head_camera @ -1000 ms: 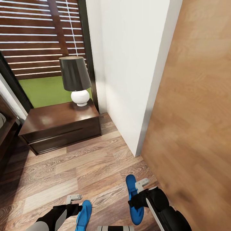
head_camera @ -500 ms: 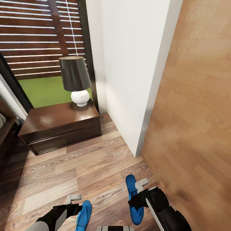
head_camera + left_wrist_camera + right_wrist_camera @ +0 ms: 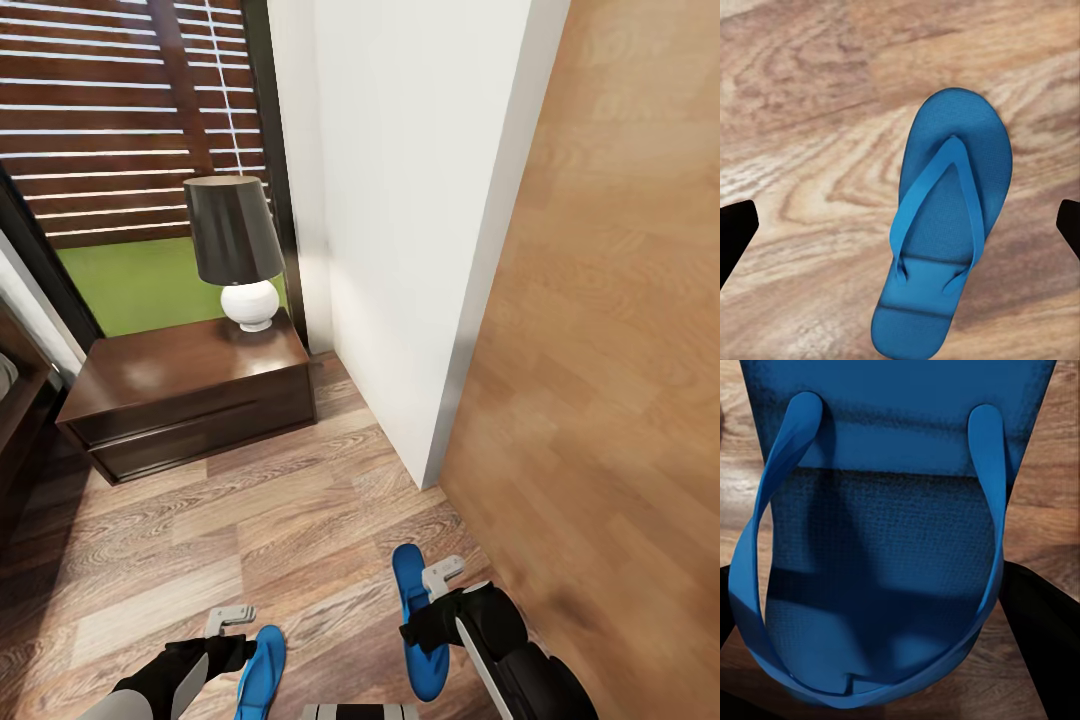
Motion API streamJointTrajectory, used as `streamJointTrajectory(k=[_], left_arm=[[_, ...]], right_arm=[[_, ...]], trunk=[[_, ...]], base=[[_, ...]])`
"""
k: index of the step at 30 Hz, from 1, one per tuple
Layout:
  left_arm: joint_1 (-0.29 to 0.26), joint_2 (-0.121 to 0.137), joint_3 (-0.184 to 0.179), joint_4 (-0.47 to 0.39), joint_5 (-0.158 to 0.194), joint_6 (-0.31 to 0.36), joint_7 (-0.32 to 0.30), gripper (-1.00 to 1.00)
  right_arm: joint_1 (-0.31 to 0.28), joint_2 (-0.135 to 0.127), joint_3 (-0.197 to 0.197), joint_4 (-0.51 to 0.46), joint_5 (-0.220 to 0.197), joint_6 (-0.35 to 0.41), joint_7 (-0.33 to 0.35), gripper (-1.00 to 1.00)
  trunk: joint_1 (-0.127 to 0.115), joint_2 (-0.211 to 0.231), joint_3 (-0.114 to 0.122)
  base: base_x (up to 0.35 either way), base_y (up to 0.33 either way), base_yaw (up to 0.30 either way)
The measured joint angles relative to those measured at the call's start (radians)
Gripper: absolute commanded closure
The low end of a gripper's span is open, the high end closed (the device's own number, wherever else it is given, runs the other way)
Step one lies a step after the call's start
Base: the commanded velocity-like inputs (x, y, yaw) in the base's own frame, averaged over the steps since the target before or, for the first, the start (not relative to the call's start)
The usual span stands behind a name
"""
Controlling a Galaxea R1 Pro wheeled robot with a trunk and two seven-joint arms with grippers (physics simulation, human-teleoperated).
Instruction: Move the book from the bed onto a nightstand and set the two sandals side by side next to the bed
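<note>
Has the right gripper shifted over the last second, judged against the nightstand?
No. The right gripper keeps its spot over the blue sandal, no nearer the nightstand.

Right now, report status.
Left gripper open above left sandal. Right gripper straddles right sandal, grip unclear. Sandals apart, not yet paired. Nightstand ahead. Wall close at right.

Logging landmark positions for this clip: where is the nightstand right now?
In the head view the nightstand stands on the wood floor at the left, under the slatted window, with the black-shaded lamp on its back right corner beside the white wall.
</note>
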Motion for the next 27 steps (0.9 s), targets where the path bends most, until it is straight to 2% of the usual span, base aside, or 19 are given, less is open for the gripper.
streamJointTrajectory(k=[27], left_arm=[[0.001,0.000,-0.002,0.000,0.000,0.000,0.000,-1.00]], right_arm=[[0.000,0.002,-0.005,-0.002,-0.002,0.000,-0.010,1.00]], trunk=[[0.000,0.000,0.000]], base=[[0.006,0.000,0.000]])
